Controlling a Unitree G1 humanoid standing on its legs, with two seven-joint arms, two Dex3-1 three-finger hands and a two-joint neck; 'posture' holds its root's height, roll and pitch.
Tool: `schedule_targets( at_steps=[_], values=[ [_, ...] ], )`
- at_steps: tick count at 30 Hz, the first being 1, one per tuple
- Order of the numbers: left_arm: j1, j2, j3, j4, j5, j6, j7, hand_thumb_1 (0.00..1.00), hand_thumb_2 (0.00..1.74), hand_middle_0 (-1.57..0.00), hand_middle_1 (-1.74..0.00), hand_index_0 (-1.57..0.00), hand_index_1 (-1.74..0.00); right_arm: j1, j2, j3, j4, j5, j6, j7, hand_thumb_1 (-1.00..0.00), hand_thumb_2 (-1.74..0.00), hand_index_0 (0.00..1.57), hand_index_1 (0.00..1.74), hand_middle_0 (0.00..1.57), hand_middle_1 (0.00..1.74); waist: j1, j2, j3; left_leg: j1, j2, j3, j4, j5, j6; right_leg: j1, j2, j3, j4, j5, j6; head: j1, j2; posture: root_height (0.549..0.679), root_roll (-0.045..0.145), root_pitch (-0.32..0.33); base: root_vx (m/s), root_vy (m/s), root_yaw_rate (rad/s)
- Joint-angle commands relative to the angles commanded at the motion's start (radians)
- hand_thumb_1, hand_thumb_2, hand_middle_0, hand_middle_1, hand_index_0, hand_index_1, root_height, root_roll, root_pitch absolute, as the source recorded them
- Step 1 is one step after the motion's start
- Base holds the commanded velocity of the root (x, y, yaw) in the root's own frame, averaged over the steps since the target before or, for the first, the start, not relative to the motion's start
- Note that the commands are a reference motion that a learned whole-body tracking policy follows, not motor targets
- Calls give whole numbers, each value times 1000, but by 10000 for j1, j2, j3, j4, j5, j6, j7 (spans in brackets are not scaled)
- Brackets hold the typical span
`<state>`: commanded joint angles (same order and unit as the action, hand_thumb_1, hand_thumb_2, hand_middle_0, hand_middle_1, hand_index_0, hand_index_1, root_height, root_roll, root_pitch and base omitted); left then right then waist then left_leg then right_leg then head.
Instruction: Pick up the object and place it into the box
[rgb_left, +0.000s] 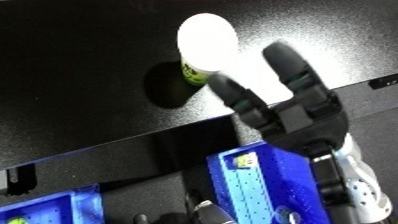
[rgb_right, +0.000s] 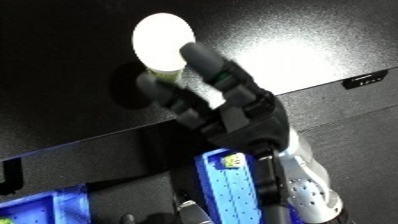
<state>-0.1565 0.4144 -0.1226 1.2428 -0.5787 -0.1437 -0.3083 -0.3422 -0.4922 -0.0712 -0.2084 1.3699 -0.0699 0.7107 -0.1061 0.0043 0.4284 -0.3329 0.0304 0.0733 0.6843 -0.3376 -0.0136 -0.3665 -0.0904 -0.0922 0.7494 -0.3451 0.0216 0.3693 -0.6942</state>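
While the cup stands free on the table:
Cup (rgb_left: 206, 42): upright, twelve o'clock of hand.
Right hand (rgb_left: 293, 115): fingers spread, empty.
Risk: knocking it over.
Bin (rgb_left: 266, 185): six o'clock.

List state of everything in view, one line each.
cup: upright on the black table, white lid on, not yet grasped.
right hand: open, fingers straight, reaching toward the cup.
blue bin: below the table edge, open top, partly behind the forearm.
second blue bin: lower left, open top, only part in view.
black table: holds the cup.
left hand: partly in view at the bottom edge.
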Motion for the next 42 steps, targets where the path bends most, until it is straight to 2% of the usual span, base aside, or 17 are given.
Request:
schedule_targets(
  at_steps=[4, 7, 9, 11, 17, 23, 28, 32, 42],
  values=[
    [55, -53, 8, -11, -63, 26, 22, 0, 0, 0, 0, 0, 0, -39, -108, -562, 207, -580, -1301, -846, 0, 0, 0, 0, 0, 0, -97, 8, 21, 20, 11, 60, 15, -9, 7, -3, 34, 14, -8, 21, -6, -182, 99, 641, 52, -22, 14, 25, -30],
    [96, -123, -34, -103, -158, 39, 67, 0, 0, 0, 0, 0, 0, -3, -313, -873, 535, -1543, -2196, -1744, 0, 0, 0, 0, 0, 0, -171, 17, 60, 37, 29, 108, 67, -38, 28, -7, 48, 37, 31, 12, -20, -375, 178, 640, 53, -25, 21, 32, -45],
    [137, -171, -77, -214, -222, 59, 124, 0, 0, 0, 0, 0, 0, 48, -483, -966, 763, -2239, -2524, -2301, 0, 0, 0, 0, 0, 0, -213, 24, 93, 51, 38, 136, 102, -58, 49, -12, 56, 61, 57, 7, -30, -439, 238, 640, 54, -28, 20, 31, -45],
    [177, -202, -124, -330, -277, 95, 199, 0, 0, 0, 0, 0, 0, 69, -669, -921, 954, -2955, -2597, -2851, 0, 0, 0, 0, 0, 0, -235, 23, 126, 67, 40, 154, 125, -73, 72, -12, 64, 86, 66, 7, -37, -485, 310, 640, 55, -30, 16, 24, -43],
    [240, -279, -207, -428, -286, 83, 336, 0, 0, 0, 0, 0, 0, -242, -1279, -307, 1407, -5179, -1983, -4849, 0, 0, 0, 0, 0, 0, -192, -1, 182, 135, 24, 160, 99, -64, 140, 28, 75, 118, 36, -8, -92, -428, 454, 639, 55, -35, 20, 13, -28],
    [198, -346, -379, -462, -189, 90, 483, 0, 0, 0, 0, 0, 0, -803, -1675, 374, 2244, -6627, -1040, -6496, 0, 0, 0, 0, 0, 0, -21, 25, 210, 159, -41, 97, 55, -41, 162, 66, 68, 120, 37, -50, -149, -81, 598, 639, 55, -38, 20, -2, 49],
    [111, -317, -493, -514, -98, 210, 527, 0, 0, 0, 0, 0, 0, -1384, -2076, 1101, 3232, -7627, -285, -7569, 0, 0, 0, 0, 0, 0, 165, 79, 244, 103, -107, -1, 110, -44, 182, 46, 52, 110, 92, -89, -211, 273, 663, 638, 54, -39, 4, -10, 71],
    [79, -312, -608, -610, -49, 273, 537, 0, 0, 0, 0, 0, 0, -1784, -2228, 1547, 3924, -7829, 19, -7771, 0, 0, 0, 0, 0, 0, 313, 112, 271, 71, -158, -77, 162, -63, 213, 35, 42, 93, 137, -108, -246, 530, 699, 637, 53, -41, -3, -12, 75],
    [-33, -323, -832, -681, 39, 504, 568, 0, 0, 0, 0, 0, 0, -2950, -2212, 2637, 5015, -7657, 733, -7393, 0, 0, 0, 0, 0, 0, 628, 194, 293, -21, -285, -219, 236, -76, 247, -20, -38, 22, 252, -148, -283, 1192, 813, 636, 53, -43, -2, -6, 65]
  ],
)
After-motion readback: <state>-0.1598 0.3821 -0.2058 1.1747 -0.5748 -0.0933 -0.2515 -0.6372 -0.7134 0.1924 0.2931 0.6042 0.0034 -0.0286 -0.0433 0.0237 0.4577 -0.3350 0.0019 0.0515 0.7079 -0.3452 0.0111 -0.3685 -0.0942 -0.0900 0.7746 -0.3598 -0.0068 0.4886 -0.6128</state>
